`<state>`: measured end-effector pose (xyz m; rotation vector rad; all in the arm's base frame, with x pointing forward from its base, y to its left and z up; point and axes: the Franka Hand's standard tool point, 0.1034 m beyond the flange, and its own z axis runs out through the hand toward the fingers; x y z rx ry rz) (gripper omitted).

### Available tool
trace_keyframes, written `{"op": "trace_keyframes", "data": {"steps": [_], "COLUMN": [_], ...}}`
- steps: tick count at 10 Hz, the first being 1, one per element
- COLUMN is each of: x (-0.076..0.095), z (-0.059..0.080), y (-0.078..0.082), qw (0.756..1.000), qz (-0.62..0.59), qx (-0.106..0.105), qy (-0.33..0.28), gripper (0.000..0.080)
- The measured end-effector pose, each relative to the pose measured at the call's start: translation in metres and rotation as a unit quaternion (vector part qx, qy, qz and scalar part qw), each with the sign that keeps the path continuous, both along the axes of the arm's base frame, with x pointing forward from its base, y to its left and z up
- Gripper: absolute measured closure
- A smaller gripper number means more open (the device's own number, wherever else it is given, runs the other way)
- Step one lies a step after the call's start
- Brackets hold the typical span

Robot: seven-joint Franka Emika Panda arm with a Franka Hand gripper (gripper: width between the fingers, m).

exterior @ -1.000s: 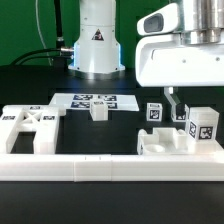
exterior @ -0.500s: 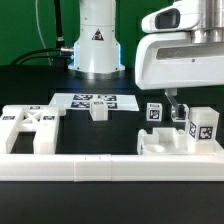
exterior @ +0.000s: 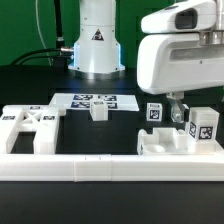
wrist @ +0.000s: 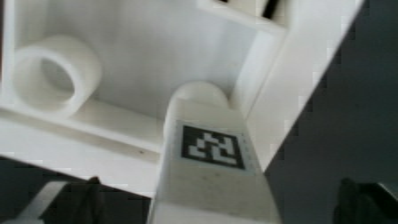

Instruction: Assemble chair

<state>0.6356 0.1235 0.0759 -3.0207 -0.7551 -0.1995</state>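
Note:
The chair parts are white plastic with black-and-white tags. The X-braced panel (exterior: 30, 125) lies at the exterior view's left. A small block (exterior: 98, 110) stands by the marker board (exterior: 95, 100). Tagged square legs (exterior: 155, 112) (exterior: 203, 127) stand at the right behind a low seat block (exterior: 160, 143). My gripper (exterior: 178, 108) hangs between these legs. In the wrist view the gripper (wrist: 222, 205) is open, and a tagged leg (wrist: 214, 150) stands between its dark fingers (wrist: 75, 205) without touching them. A white part with a round hole (wrist: 63, 75) lies beyond it.
The long white border rail (exterior: 110, 168) runs along the front of the table. The robot base (exterior: 97, 45) stands at the back with cables to its left. The table top is black.
My gripper has turned in place, without coming lower or moving sideways. The parts on the table have not moved.

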Motion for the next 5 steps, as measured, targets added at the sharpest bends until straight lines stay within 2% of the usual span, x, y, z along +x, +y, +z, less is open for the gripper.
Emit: {"op": "trace_keyframes", "data": {"steps": [2,5], "x": [-0.0011,-0.0004], "z": [-0.0004,-0.0006], "y": [0.0024,-0.0028], "qw": [0.998,0.988], "qz": [0.065,0.150], "qx": [-0.011,-0.027], "qy": [-0.001,-0.005], "gripper": [0.0151,0.0151]}}
